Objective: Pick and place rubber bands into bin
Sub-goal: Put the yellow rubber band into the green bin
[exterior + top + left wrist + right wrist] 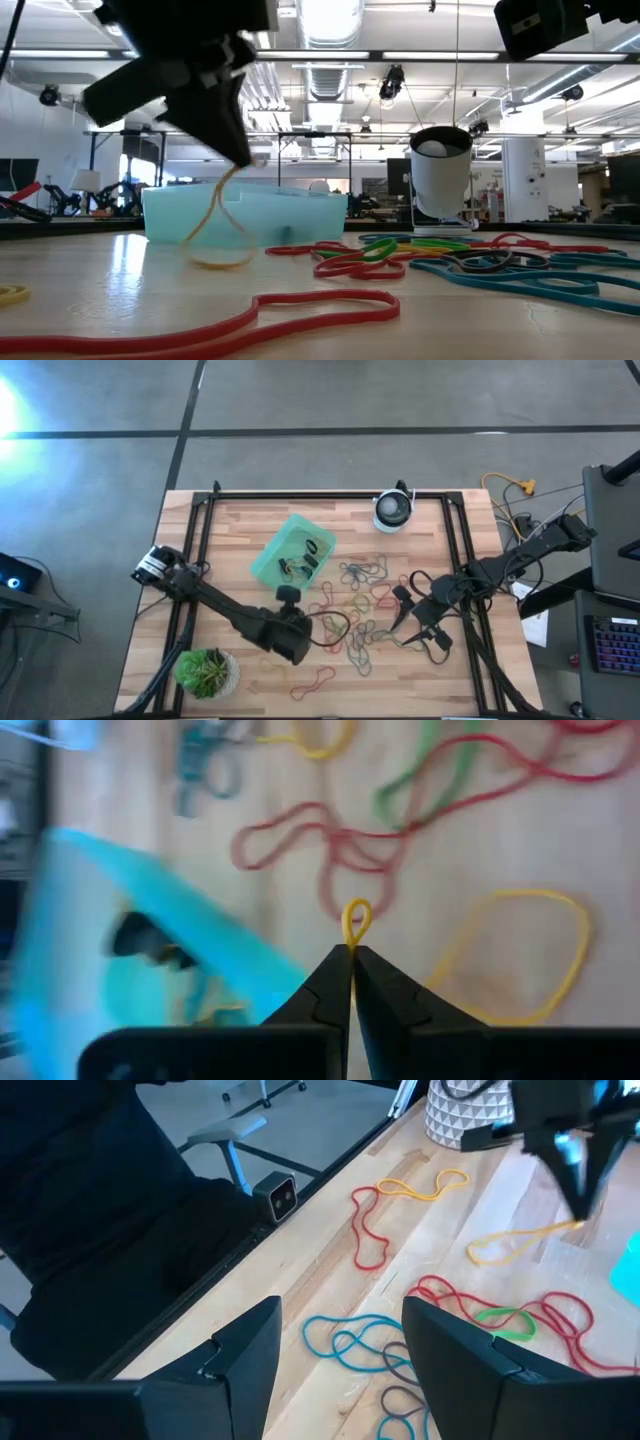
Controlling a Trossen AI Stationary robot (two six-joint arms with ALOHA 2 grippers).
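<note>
Many rubber bands [360, 600] in red, green, yellow, teal and grey lie loose on the wooden table, right of the teal bin [292, 550]. A few bands [300, 565] lie inside the bin. My left gripper [351, 952] hovers just in front of the bin, low over the table, and is shut on a yellow rubber band [222, 225]. In the low view this gripper [240, 160] shows in front of the bin [250, 215]. My right gripper [340, 1370] is open and hangs above the bands on the right half of the table, touching nothing. My left gripper pinches the yellow band between its two shut fingertips, and a small loop [357, 915] of it pokes out past the tips. The fingers come from above, slanting down. The band hangs slack below them, and its lower end [220, 262] rests on the table.
A potted green plant [207, 672] stands at the near left corner. A white-and-black round device [393, 510] sits at the far edge. A long red band [312, 680] lies near the near edge. Black frame rails run along the table's sides.
</note>
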